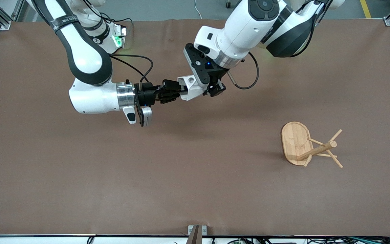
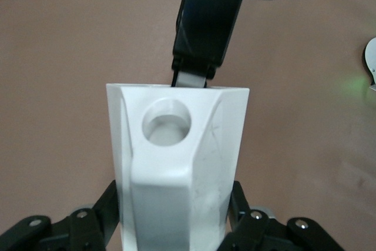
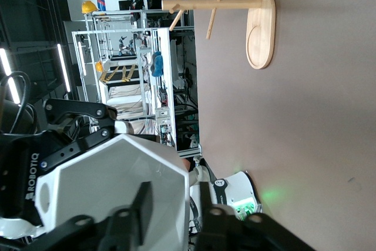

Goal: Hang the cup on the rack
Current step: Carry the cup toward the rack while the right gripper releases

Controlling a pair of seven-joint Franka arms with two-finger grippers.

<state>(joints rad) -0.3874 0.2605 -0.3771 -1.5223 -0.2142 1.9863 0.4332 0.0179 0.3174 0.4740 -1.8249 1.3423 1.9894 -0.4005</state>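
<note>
The white faceted cup [image 1: 190,88] hangs in the air over the table's middle, between my two grippers. My left gripper [image 1: 206,88] is shut on its body; in the left wrist view its fingers [image 2: 235,207] press both sides of the cup [image 2: 176,163], with the handle's round hole toward the camera. My right gripper [image 1: 178,92] straddles the rim wall. In the right wrist view one finger is inside the cup [image 3: 111,186] and the other stands a little off the outside, so it is open. The bamboo rack [image 1: 317,150] stands toward the left arm's end, nearer the front camera.
The rack's oval base [image 1: 295,142] rests on the brown table cover [image 1: 147,176], with thin pegs angling off its post. The rack also shows in the right wrist view [image 3: 211,4]. Black cables hang from both wrists near the cup.
</note>
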